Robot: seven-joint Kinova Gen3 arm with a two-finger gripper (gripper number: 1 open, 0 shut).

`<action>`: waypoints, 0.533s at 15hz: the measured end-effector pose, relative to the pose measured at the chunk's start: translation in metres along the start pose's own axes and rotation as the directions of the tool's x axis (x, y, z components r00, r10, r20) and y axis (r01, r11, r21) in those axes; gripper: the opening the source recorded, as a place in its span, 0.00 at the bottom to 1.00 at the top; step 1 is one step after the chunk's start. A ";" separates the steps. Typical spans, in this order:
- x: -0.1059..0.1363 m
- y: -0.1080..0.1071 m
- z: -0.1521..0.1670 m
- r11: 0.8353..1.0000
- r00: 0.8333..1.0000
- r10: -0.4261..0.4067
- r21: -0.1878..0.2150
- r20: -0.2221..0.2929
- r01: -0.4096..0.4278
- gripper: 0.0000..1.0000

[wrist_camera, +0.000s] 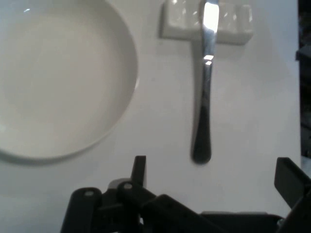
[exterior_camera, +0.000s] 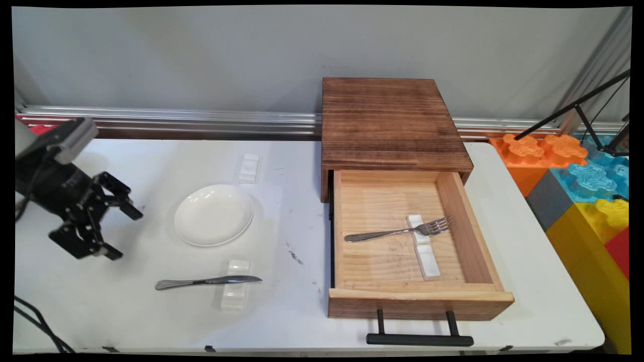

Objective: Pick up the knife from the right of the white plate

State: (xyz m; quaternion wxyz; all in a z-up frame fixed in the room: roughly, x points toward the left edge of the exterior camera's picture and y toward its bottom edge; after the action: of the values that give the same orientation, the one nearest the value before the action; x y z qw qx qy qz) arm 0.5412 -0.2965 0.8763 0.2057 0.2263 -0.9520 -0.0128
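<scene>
Gripper spread wide, empty, hovering above the table to the left of the plate; nothing between the fingers. Nearest things: plate and knife. Knife in front of the plate, blade propped on a white rest, handle pointing left and lying flat on the table. Second white rest just behind the plate, bare. Right of the plate: wooden box with drawer pulled out; inside, fork laid across another white rest.

Risks, as judged:
- Handle thin, smooth, flush with table: likely to slip out of a pinch or skate sideways.
- Blade only resting on its support: a nudge could roll it off or drag the rest along.
- Plate close to knife handle in hand view: a wide finger could clip the rim.
- Open drawer and protruding black handle right of the plate: collision hazard on any low sweep.
</scene>
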 end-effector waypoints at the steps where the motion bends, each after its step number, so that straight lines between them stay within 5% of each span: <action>1: 0.001 0.004 0.008 1.000 1.000 0.003 -0.004 -0.012 -0.003 1.00; 8: 0.002 0.021 0.063 0.999 0.997 0.046 0.017 -0.067 -0.045 1.00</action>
State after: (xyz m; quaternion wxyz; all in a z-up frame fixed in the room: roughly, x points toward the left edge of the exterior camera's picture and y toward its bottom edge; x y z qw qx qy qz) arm 0.5056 -0.2827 0.8218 0.2359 0.2066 -0.9495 0.0069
